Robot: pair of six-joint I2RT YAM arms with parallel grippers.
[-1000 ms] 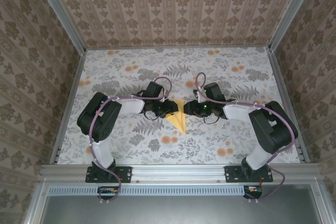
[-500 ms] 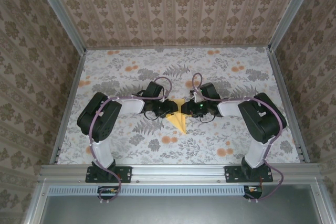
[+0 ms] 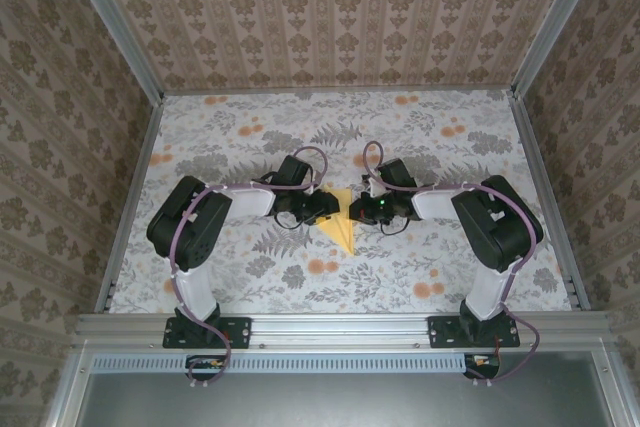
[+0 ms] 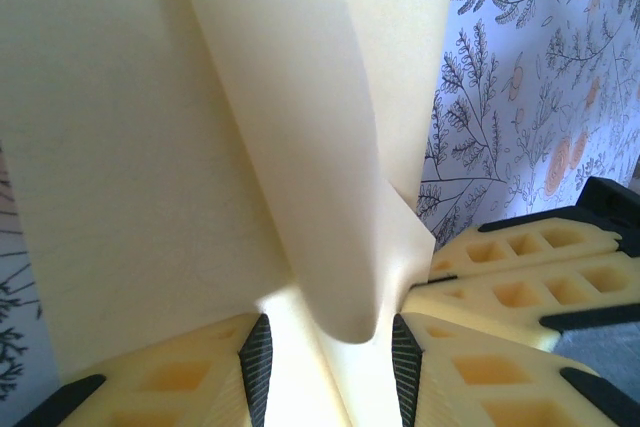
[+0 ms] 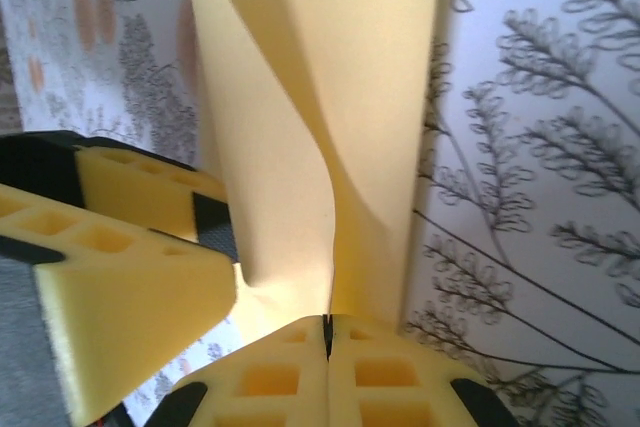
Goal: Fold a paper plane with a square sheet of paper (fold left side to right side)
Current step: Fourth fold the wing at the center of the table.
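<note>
Paper plane is lying mid-table, its tip pointing to 6 o'clock and its upper part standing up between the two arms. Left gripper is sitting at its 9 o'clock, jaws spread around a loose curl of the paper. Right gripper is sitting at its 3 o'clock, jaws pressing together and pinching the paper's edge.

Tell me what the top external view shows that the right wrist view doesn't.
From the top: the left arm and right arm meeting mid-table, the paper a pointed triangle aimed at the near edge. From the right wrist: the right end effector shut on the paper's edge, the sheet curled above it. Shared: pale-yellow paper and the floral table.
</note>
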